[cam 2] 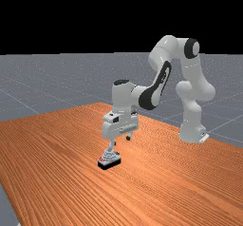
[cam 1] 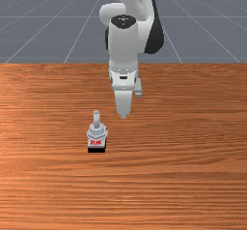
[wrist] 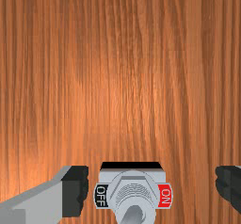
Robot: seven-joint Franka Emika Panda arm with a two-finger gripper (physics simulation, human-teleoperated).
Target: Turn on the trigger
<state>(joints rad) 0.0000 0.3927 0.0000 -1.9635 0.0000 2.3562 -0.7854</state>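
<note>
In the front view my gripper (cam 1: 130, 105) hangs above the table, to the right of the grey toggle switch (cam 1: 96, 134) and farther back. The switch stands on a black base, its lever (cam 1: 96, 119) sticking up and its red label facing the front camera. The far view has the gripper (cam 2: 121, 141) open, higher than the switch (cam 2: 109, 158). Seen from the wrist, the gripper (wrist: 152, 188) has its fingers wide apart, with the switch (wrist: 134, 190) lying below and between them, untouched. The red ON label (wrist: 164, 196) and black OFF label (wrist: 101, 196) flank the collar.
Orange-brown table (cam 1: 193, 151) surrounds the switch on all sides in the front view. The arm's white base (cam 2: 192, 132) stands at the table's edge in the far view's right part.
</note>
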